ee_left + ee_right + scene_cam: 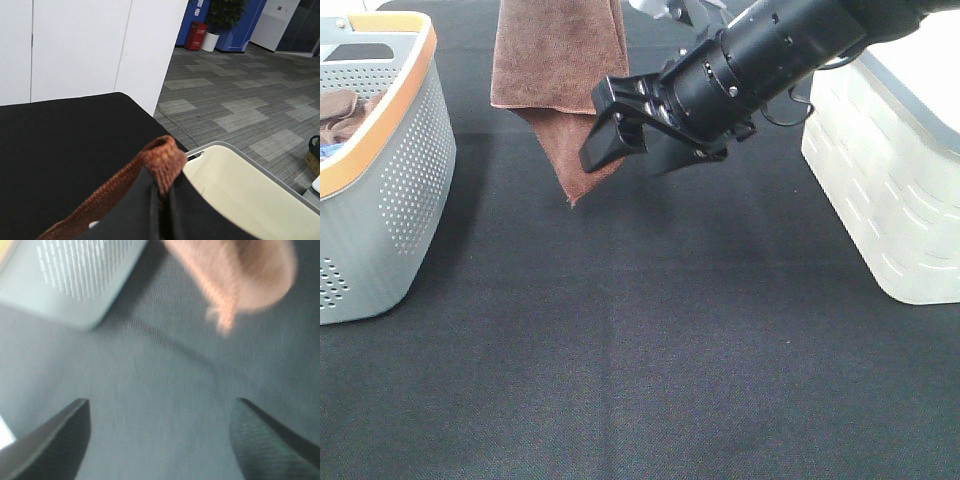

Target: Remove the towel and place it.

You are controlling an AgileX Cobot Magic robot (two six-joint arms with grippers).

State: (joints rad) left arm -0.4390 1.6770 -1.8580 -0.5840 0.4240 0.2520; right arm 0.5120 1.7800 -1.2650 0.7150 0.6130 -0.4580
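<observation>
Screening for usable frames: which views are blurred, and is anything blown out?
Right wrist view: motion-blurred, the reddish-brown microfibre towel smeared, the open right claw soft. Exterior high view: sharp, though the white slotted plastic basket looks washed out. Left wrist view: evenly lit, sharp.

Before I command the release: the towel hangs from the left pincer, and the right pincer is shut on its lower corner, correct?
Not quite. The right pincer is open, not shut on the towel; the right wrist view shows it. The rest stands.
</observation>
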